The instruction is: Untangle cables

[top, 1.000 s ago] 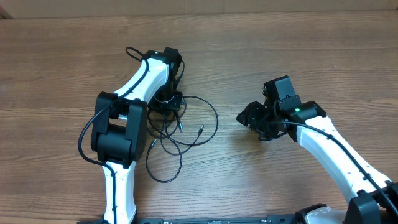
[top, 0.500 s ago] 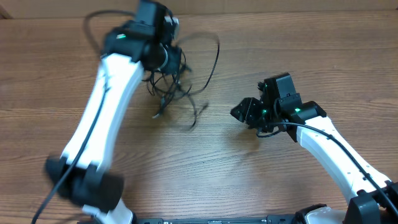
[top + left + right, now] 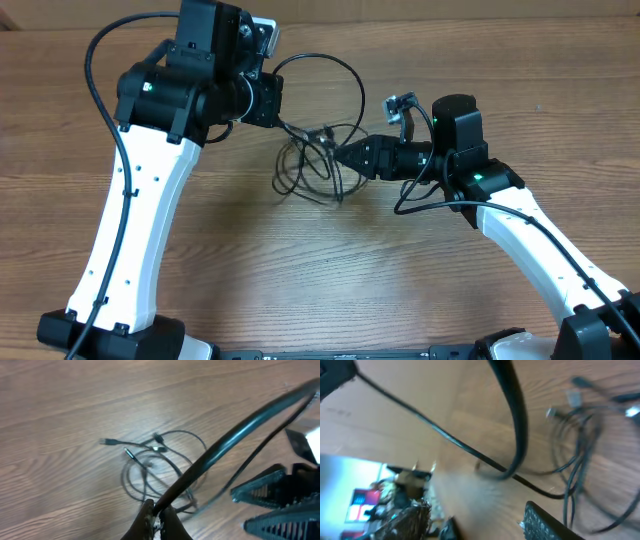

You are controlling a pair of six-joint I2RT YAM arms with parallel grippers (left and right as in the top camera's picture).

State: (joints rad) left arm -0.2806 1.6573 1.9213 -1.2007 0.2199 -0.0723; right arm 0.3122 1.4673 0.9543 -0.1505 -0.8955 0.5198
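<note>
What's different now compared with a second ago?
The left gripper, pinching a strand of the cables, rose and dragged them toward the far side of the table. The right gripper, open, reached left up to them. Nothing else shifted.

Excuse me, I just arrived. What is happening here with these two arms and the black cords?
Two robot arms are working on a tangle of thin black cables on the table. The left claw is shut on one strand and holds it above the table, while the rest of the bundle lies on the wood. The right claw, open, points into the bundle from the right. The cables are not yet untangled.
</note>
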